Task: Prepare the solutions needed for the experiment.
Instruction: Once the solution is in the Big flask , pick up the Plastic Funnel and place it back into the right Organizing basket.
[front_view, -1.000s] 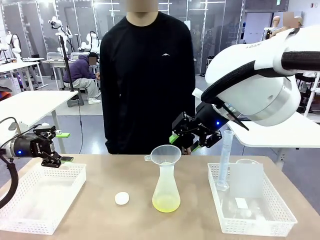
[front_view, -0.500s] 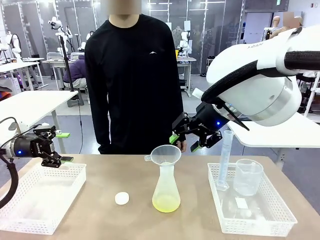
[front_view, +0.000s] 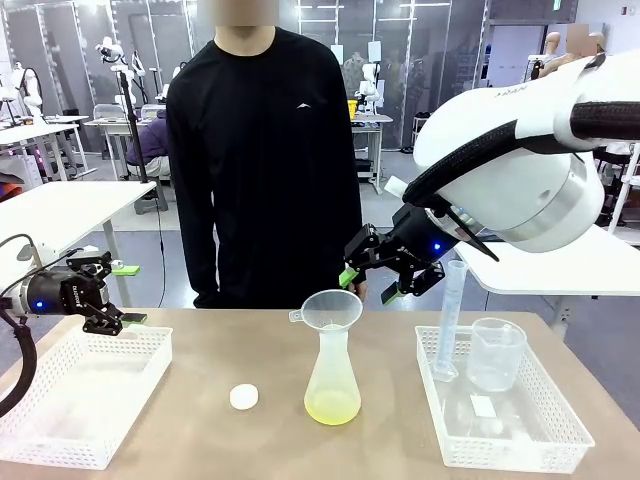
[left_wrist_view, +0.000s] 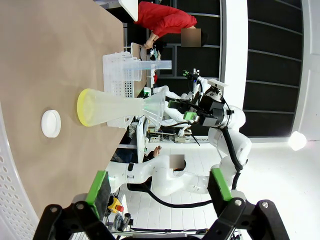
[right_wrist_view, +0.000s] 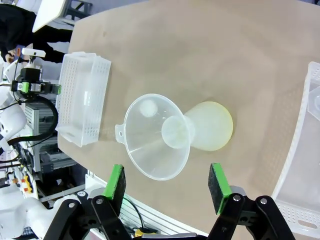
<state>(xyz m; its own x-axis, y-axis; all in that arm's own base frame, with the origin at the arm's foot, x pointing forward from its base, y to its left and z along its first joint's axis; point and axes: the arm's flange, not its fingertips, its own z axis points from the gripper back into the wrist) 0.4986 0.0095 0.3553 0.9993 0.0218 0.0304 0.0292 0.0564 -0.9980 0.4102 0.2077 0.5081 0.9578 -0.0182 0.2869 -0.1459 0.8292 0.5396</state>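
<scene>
The solutions (front_view: 332, 406) lie as a shallow yellow-green layer in the translucent flask (front_view: 331, 372), lower centre of the front frame on the bench (front_view: 200, 370), with a funnel (front_view: 332, 309) resting in its neck. It looks light, slick and tippy, so it is best taken at the narrow neck and kept upright. The right fingers (front_view: 347, 277) above the funnel and the left fingers (front_view: 133, 318) at the left edge both stand wide and empty.

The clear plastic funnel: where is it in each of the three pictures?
Front view: clear plastic funnel, centre, atop the translucent conical flask.
Left wrist view: funnel, upper middle, turned sideways.
Right wrist view: funnel, centre, seen from above.
Shared landmark: the pale yellow-green liquid in the flask.
</scene>
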